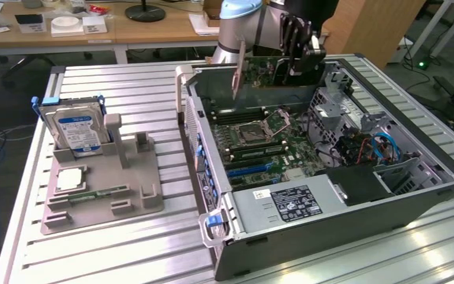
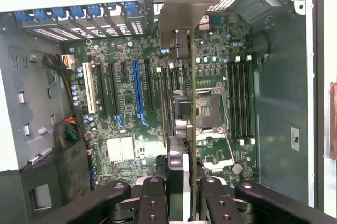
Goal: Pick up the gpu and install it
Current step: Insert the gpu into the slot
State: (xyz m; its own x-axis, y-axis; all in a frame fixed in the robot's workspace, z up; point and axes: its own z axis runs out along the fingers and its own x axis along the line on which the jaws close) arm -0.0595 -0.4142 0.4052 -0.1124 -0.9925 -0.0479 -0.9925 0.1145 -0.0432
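At the exterior view's left, a grey fixture tray [image 1: 132, 204] lies on the slatted aluminium table [image 1: 116, 254]. A hard drive [image 1: 75, 127] with a blue-white label stands upright in a slot at the tray's upper left. Below it in the frame a square processor [image 1: 68, 179] lies flat, and a narrow memory stick [image 1: 99, 193] lies just beside it. The centre and right of the frame hold the open computer case [image 1: 330, 236], with the motherboard [image 1: 266, 148] exposed and a labelled power supply [image 1: 290, 204] at the case's near end. At the top centre the gripper [image 1: 300, 56] is clamped on the gpu [image 1: 268, 70]. It holds the card upright on edge above the far end of the case. In the wrist view the black fingers [image 2: 154, 200] of the gripper [image 2: 183, 182] pinch the gpu [image 2: 185, 92] from both faces. The card is seen edge-on with its silver bracket [image 2: 187, 8] at the end away from the fingers. It hangs over the motherboard [image 2: 126, 150] between the long blue expansion slot [image 2: 138, 92] and the processor socket [image 2: 208, 109], apart from the blue slot.
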